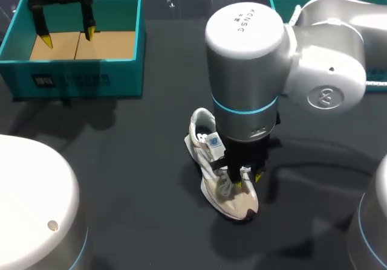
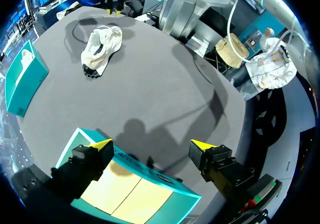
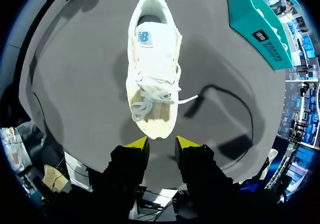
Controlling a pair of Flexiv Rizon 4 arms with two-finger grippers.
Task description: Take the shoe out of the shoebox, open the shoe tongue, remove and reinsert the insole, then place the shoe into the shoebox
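A cream and white shoe (image 1: 217, 173) lies on its sole in the middle of the dark table, its toe towards the front. My right gripper (image 1: 249, 180) hangs over its forefoot and laces. In the right wrist view the shoe (image 3: 154, 63) stretches ahead of that gripper (image 3: 161, 143); the yellow tips stand close together at the toe, with a narrow gap and nothing seen gripped between them. The teal shoebox (image 1: 78, 77) stands at the back left with a bare cardboard floor. My left gripper (image 1: 68, 37) hovers wide open above the box (image 2: 150, 173), also seen as (image 2: 152, 145).
A second teal box (image 1: 284, 1) sits at the back right, behind my right arm; the right wrist view shows that box (image 3: 257, 23) beside the shoe. A loose lace (image 3: 187, 99) trails off the shoe's side.
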